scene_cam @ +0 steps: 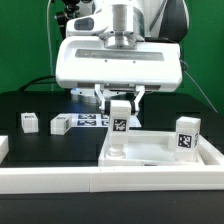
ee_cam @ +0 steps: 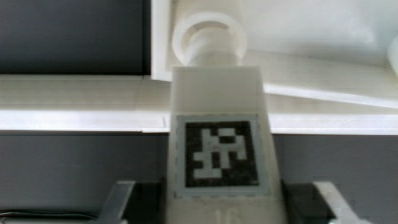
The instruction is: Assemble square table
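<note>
My gripper (scene_cam: pixel 120 106) hangs over the near-left corner of the square table's white slab (scene_cam: pixel 160 152) and is shut on a white leg (scene_cam: pixel 120 124). The leg stands upright with its tag facing the camera, and its lower end is down at the slab's corner. In the wrist view the same leg (ee_cam: pixel 217 110) runs out from between the two fingers (ee_cam: pixel 127 203), its round end over the slab's rim (ee_cam: pixel 80 100). A second leg (scene_cam: pixel 186 136) stands upright at the slab's corner on the exterior view's right.
Two loose legs (scene_cam: pixel 30 122) (scene_cam: pixel 60 125) lie on the black table at the exterior view's left. The marker board (scene_cam: pixel 90 121) lies to the right of them. A long white border bar (scene_cam: pixel 90 180) runs along the front edge.
</note>
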Available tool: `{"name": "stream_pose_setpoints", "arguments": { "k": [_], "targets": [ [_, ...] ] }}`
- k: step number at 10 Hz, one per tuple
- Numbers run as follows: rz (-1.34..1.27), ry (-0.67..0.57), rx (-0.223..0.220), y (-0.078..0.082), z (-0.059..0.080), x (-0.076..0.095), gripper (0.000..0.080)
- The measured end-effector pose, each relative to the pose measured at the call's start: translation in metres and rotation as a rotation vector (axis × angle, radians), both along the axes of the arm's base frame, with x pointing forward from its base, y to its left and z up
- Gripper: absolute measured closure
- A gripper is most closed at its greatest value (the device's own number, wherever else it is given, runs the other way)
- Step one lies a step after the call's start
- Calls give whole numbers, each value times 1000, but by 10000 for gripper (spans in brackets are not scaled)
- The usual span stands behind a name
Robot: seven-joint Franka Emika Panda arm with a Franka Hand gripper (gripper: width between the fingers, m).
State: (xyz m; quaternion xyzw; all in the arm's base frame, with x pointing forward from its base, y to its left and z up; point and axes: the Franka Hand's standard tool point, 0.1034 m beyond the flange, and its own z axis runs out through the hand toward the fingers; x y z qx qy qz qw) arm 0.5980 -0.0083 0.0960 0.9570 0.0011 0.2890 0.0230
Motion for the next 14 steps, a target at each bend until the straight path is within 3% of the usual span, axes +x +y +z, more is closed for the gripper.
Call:
{"name": "stream_pose_setpoints", "arguments": {
  "k": [4, 10, 11, 12, 13, 14],
  "targets": [
    [0, 14, -3, 0, -12, -6, 509],
    [14, -12, -16, -1, -13, -2, 509],
    [15, 20, -7, 1, -16, -4, 413],
    [16, 24, -6, 1, -17, -4, 259],
    [16, 26, -6, 1, -18, -5, 259],
    [16, 26, -6, 1, -18, -5, 171]
  ]
}}
